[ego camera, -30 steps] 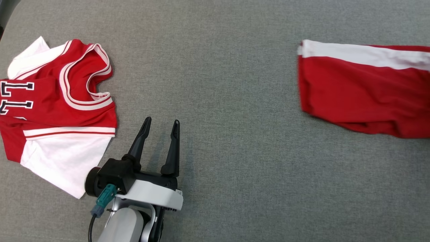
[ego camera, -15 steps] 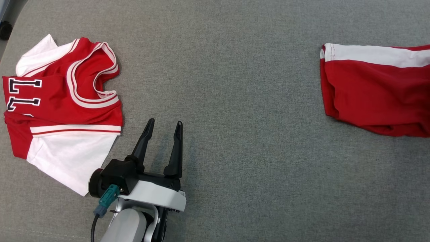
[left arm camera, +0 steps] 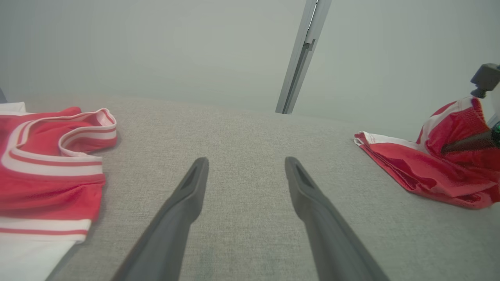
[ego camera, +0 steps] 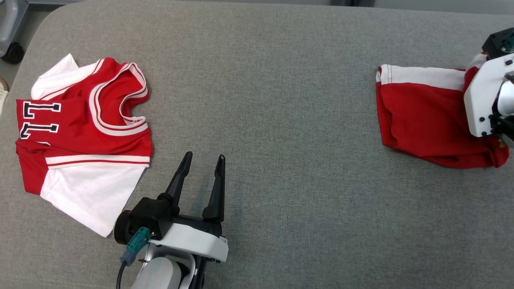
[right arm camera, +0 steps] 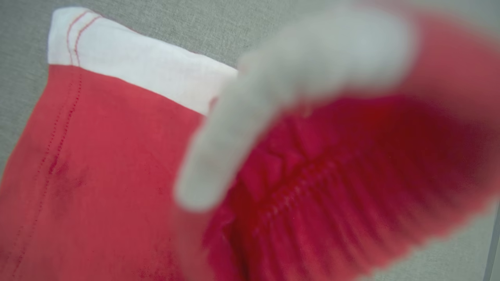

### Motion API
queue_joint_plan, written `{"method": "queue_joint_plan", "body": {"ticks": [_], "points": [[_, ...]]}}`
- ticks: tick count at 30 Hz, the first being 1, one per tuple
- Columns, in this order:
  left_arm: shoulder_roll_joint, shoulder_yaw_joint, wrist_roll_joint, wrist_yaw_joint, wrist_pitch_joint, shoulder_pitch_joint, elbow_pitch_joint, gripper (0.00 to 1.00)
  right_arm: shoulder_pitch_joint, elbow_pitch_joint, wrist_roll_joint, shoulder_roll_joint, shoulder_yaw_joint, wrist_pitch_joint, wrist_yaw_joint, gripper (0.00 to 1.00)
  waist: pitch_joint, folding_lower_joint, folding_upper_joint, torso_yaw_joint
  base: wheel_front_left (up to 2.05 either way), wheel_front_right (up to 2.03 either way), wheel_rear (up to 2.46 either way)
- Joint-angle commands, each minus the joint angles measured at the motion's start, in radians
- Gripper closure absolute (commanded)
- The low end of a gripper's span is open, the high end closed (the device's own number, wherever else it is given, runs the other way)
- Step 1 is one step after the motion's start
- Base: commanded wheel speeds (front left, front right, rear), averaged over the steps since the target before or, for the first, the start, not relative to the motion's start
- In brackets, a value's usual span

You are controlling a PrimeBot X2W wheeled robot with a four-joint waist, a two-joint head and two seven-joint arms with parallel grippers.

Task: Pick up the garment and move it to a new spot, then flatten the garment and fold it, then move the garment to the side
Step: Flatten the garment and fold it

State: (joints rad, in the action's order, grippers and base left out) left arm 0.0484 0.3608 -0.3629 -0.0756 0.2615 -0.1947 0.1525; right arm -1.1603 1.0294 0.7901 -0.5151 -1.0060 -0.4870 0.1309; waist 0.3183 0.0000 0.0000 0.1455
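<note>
While left tool (ego camera: 204, 155) gapes wide, empty, near jersey (ego camera: 80, 128), right tool (left arm camera: 448, 149) pinches bunched red shorts (ego camera: 421, 120).

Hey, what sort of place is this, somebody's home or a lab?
Probably a lab or test room. A wide grey padded bench holds a jersey and shorts, set far apart; a caster sits beyond its corner, and a metal post runs up a plain wall behind.

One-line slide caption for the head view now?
Open left gripper beside the jersey; right gripper gripping the red shorts on the grey cushion.
</note>
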Motion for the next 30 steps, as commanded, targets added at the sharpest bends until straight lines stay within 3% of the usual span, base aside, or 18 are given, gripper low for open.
{"method": "queue_joint_plan", "body": {"ticks": [1,16,25,26,27,28,30], "points": [[0.004,0.001,-0.007,-0.007,0.002,0.007,0.001,0.0,-0.009,0.011,0.017,0.017,0.01,-0.012,0.0,1.0,-0.011,0.0,0.0,-0.004,0.0,0.0,0.0],[0.004,0.035,-0.033,0.005,0.002,0.016,0.013,0.0,-0.013,0.153,0.096,0.179,0.072,-0.043,0.0,1.0,-0.026,0.0,0.0,0.023,0.0,0.0,0.0],[0.004,0.048,-0.042,-0.006,0.002,0.002,0.009,0.0,0.002,0.191,0.079,0.193,0.045,-0.028,0.0,1.0,-0.01,0.0,0.0,0.049,0.0,0.0,0.0],[0.004,0.048,-0.041,-0.007,0.002,0.002,0.008,0.0,-0.004,0.193,0.076,0.193,0.044,-0.016,0.0,0.76,-0.007,0.0,0.0,0.051,0.0,0.0,0.0],[0.004,0.047,-0.042,-0.007,0.002,0.001,0.008,0.0,-0.011,0.195,0.074,0.191,0.047,-0.001,0.0,0.24,-0.005,0.0,0.0,0.053,0.0,0.0,0.0],[0.004,0.048,-0.042,-0.007,0.002,0.001,0.008,0.0,-0.018,0.204,0.078,0.192,0.055,0.012,0.0,0.0,-0.004,0.0,0.0,0.054,0.0,0.0,0.0],[0.004,0.049,-0.042,-0.006,0.002,0.002,0.011,0.0,-0.021,0.21,0.073,0.204,0.055,0.027,0.0,0.0,-0.003,0.0,0.0,0.056,0.0,0.0,0.0]]}}
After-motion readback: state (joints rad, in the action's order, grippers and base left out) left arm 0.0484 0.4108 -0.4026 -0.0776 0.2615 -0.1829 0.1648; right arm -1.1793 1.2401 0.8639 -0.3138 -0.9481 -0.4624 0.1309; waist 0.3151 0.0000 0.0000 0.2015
